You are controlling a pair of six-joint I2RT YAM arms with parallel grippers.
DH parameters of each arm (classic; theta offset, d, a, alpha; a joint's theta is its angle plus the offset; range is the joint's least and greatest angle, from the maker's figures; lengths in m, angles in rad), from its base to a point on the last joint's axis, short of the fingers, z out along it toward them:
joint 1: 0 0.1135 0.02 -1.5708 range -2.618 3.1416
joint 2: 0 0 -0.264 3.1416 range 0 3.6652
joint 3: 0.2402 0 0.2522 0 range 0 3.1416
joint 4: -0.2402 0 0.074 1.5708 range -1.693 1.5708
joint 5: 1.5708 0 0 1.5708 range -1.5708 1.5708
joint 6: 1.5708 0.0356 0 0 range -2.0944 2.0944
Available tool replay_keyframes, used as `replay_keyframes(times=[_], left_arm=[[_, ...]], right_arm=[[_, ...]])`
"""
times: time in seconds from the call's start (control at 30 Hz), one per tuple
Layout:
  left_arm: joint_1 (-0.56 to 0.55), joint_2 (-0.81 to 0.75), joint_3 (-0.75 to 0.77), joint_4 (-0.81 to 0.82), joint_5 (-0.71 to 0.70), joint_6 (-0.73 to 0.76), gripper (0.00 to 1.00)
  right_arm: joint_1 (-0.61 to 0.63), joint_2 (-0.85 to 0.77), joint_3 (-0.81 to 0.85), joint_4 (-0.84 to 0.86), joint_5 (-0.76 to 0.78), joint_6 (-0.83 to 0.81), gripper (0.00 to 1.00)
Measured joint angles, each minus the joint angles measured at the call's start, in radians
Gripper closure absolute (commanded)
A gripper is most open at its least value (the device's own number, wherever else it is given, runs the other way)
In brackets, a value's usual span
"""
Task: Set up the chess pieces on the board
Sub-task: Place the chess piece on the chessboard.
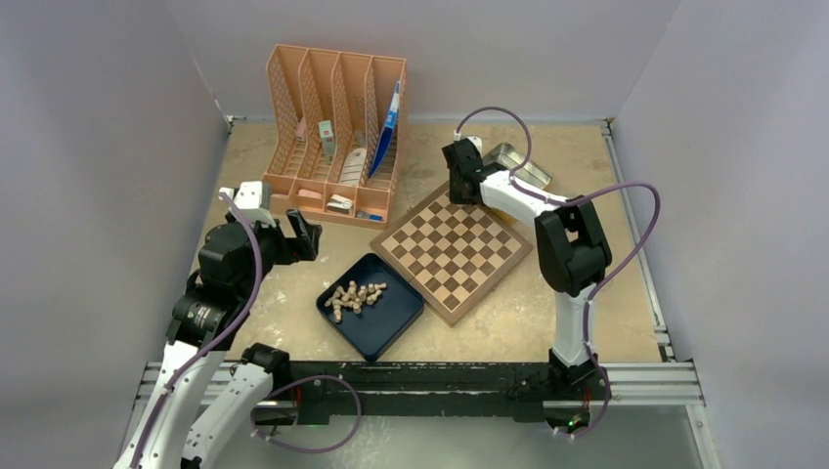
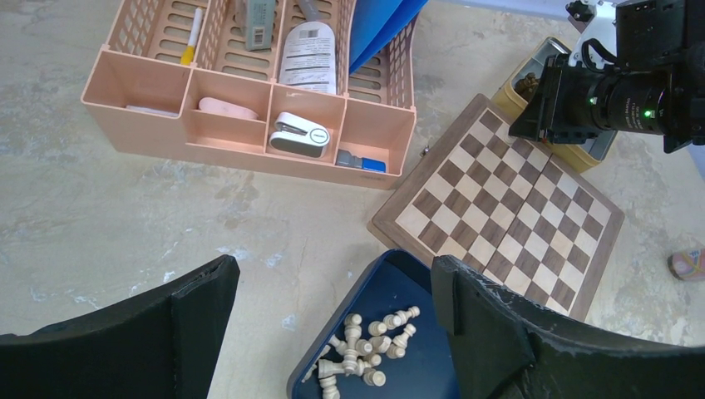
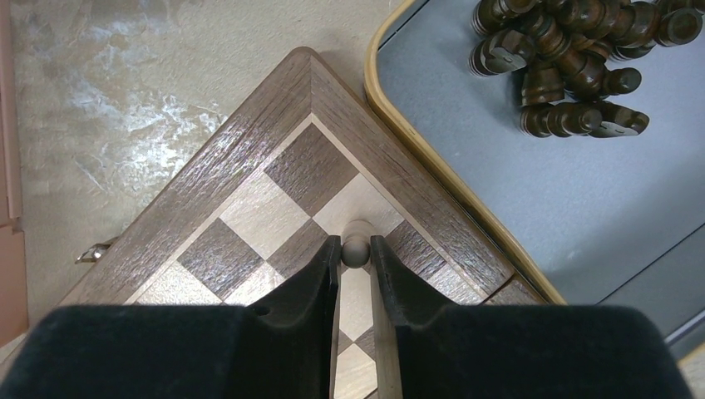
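Up at the far corner of the board, pinching one pale piece in the right gripper, left gripper wide open. Next: gotta seat it upright, let go.

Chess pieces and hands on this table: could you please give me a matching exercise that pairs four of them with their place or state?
Things:
1. heap of pale chess pieces
2. dark chess pieces
3. left hand
4. right hand

Places or states:
A. shut on a pale piece over a corner of the board
B. lying in the grey tray
C. open, holding nothing
D. lying in the blue tray

Pairs: 1-D, 2-B, 3-C, 4-A.
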Motion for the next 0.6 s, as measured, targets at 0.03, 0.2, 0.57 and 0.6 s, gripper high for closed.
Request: replay_keyframes(times=[0.03, 0.2, 0.57, 0.6], left_arm=[[0.000, 0.000, 0.000, 0.000, 0.000, 0.000, 0.15], [0.000, 0.003, -0.001, 0.000, 0.003, 0.000, 0.15], [0.000, 0.012, -0.005, 0.000, 0.013, 0.000, 0.15], [0.000, 0.013, -0.006, 0.001, 0.013, 0.000, 0.15]], right_arm=[[0.000, 0.000, 0.000, 0.000, 0.001, 0.000, 0.80], [0.000, 0.008, 0.008, 0.000, 0.003, 0.000, 0.80], [0.000, 0.013, 0.017, -0.001, 0.008, 0.000, 0.73], [0.000, 0.014, 0.017, -0.001, 0.008, -0.001, 0.72]])
